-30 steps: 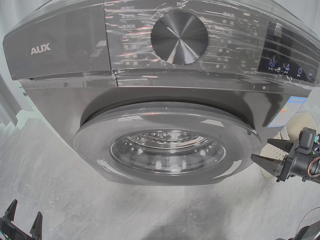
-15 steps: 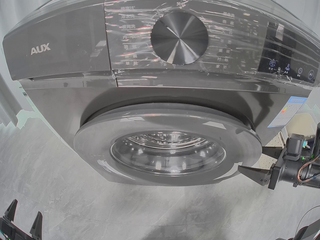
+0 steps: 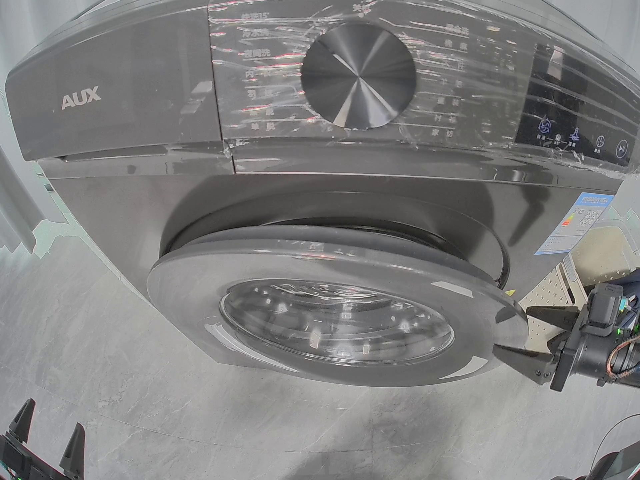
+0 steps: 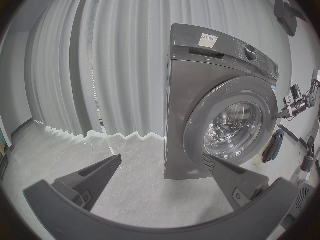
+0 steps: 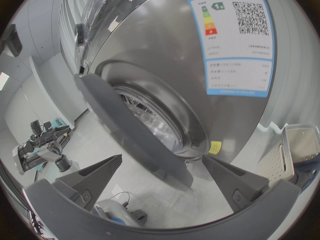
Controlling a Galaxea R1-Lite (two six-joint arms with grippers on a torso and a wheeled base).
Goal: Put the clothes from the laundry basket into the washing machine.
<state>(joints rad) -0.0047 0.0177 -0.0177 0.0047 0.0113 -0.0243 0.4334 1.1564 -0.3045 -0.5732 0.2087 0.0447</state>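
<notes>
- Washing machine (image 3: 120, 195): grey front-loader; its round door (image 3: 200, 281) stood ajar.
- My right claw (image 3: 512, 331): fingers were apart, straddling the door's rim on my right side.
- My left claw (image 3: 53, 416): fingers were apart, held low, well apart from the machine.
- Laundry basket (image 3: 557, 291): white, stood on the floor beside the machine's front corner on my right, with dark blue clothes (image 4: 273, 144) draped at its rim.

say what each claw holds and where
Nothing is gripped. The right claw is open around the free edge of the washing machine door; the left claw is open and empty.
</notes>
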